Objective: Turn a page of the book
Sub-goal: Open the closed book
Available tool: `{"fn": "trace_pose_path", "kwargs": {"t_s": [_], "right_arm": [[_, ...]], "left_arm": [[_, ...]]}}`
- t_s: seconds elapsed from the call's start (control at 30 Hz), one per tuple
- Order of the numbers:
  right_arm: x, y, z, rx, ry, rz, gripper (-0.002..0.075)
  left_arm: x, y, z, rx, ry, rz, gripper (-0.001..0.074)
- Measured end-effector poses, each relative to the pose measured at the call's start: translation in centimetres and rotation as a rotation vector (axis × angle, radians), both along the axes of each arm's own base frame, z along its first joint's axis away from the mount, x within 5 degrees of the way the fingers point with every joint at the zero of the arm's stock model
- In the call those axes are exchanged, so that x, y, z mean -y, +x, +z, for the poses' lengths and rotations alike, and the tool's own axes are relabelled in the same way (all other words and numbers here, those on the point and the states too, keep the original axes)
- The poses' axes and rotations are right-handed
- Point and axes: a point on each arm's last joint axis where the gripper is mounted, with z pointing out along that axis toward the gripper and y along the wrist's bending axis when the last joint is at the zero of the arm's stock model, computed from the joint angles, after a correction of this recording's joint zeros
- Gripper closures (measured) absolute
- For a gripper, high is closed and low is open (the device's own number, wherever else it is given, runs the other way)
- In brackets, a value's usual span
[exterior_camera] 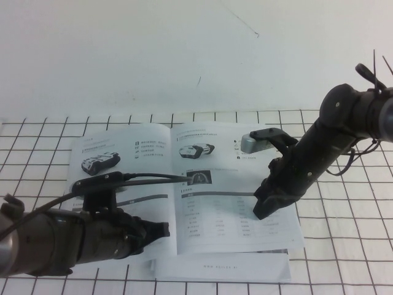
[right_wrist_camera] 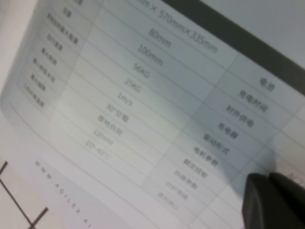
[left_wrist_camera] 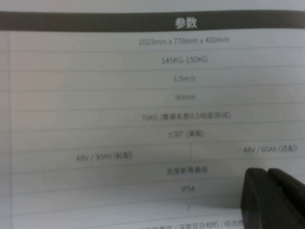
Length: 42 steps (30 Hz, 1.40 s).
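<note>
The book (exterior_camera: 233, 243) lies open and flat on the gridded table. The page (exterior_camera: 132, 157) is its left-hand leaf, showing a black-and-white vehicle (exterior_camera: 99, 163). The right-hand leaf (exterior_camera: 221, 138) has a black vehicle over an arch-shaped photo. My left gripper (exterior_camera: 164, 230) is shut with nothing in it, low over the page's lower table of figures (left_wrist_camera: 181, 95), and its fingertips (left_wrist_camera: 257, 183) are pressed together. My right gripper (exterior_camera: 263, 210) is also shut, its tip close over the right leaf's table (right_wrist_camera: 143, 95), and the fingertips (right_wrist_camera: 257, 191) hold nothing.
The table (exterior_camera: 344, 239) is white with a black grid, and a white wall rises behind it. Another booklet under the book sticks out below its near edge. My left arm's cable (exterior_camera: 153, 176) crosses the left leaf.
</note>
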Motion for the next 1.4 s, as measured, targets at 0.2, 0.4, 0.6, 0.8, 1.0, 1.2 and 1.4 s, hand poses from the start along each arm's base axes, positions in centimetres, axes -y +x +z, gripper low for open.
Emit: {"fn": "trace_pose_path", "kwargs": {"t_s": [0.2, 0.4, 0.6, 0.8, 1.0, 1.2, 1.4], "right_arm": [[-1.0, -0.9, 0.6, 0.017, -0.038, 0.047, 0.0726], [-0.9, -1.5, 4.0, 0.121, -0.039, 0.058, 0.0726], [-0.9, -1.0, 5.8, 0.234, -0.02, 0.013, 0.0726], [-1.1, -0.1, 2.5, 0.187, -0.048, -0.029, 0.0726], [-1.0, 0.0, 1.1, 0.16, -0.082, -0.044, 0.0726], [0.2, -0.2, 5.3, 0.311, -0.16, 0.027, 0.0726], [2.2, -2.9, 16.2, 0.616, -0.178, 0.038, 0.0726]], "left_arm": [[-0.1, -0.1, 0.7, 0.032, 0.006, -0.018, 0.0737], [-0.7, -0.4, 4.0, 0.155, 0.002, -0.014, 0.0737], [-1.3, 0.3, 5.5, 0.227, 0.059, 0.034, 0.0737], [-0.7, 1.6, 3.3, 0.168, 0.115, 0.011, 0.0737], [-0.3, 2.1, 0.8, 0.096, 0.148, -0.013, 0.0737], [-0.5, 1.7, 4.2, 0.207, 0.116, -0.026, 0.0737], [-1.5, -1.4, 13.0, 0.512, 0.02, -0.09, 0.0737]]}}
